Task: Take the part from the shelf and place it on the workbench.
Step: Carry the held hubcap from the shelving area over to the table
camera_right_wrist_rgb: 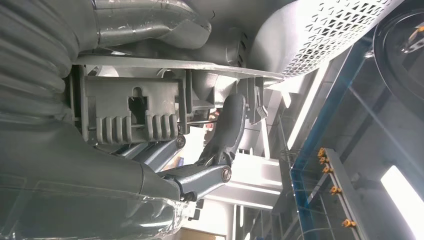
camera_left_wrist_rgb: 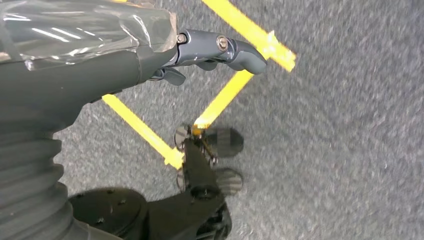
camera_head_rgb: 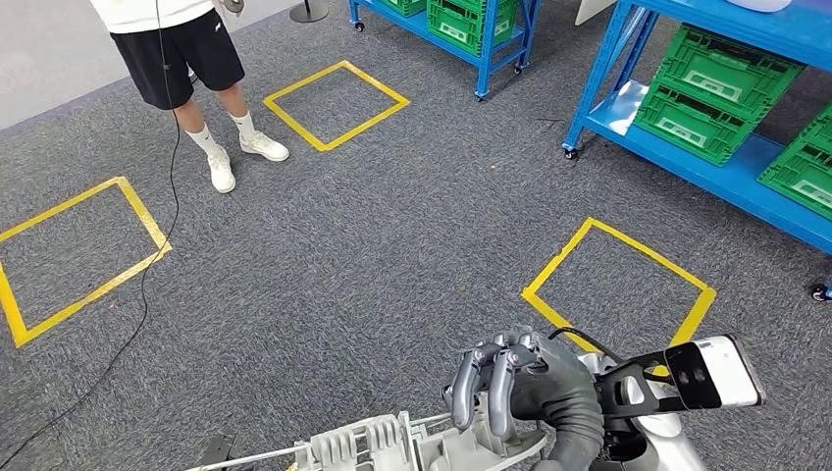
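Your head cam sits high and looks forward and down at the grey carpet (camera_head_rgb: pixel 392 245), far enough back to catch the blue shelves (camera_head_rgb: pixel 687 167) up top. The left wrist cam hangs close behind the left hand (camera_left_wrist_rgb: pixel 220 50), facing straight down at that same carpet and its yellow tape (camera_left_wrist_rgb: pixel 145 132). The right wrist cam is jammed up close behind the right hand (camera_right_wrist_rgb: pixel 220 145), tilted upward.
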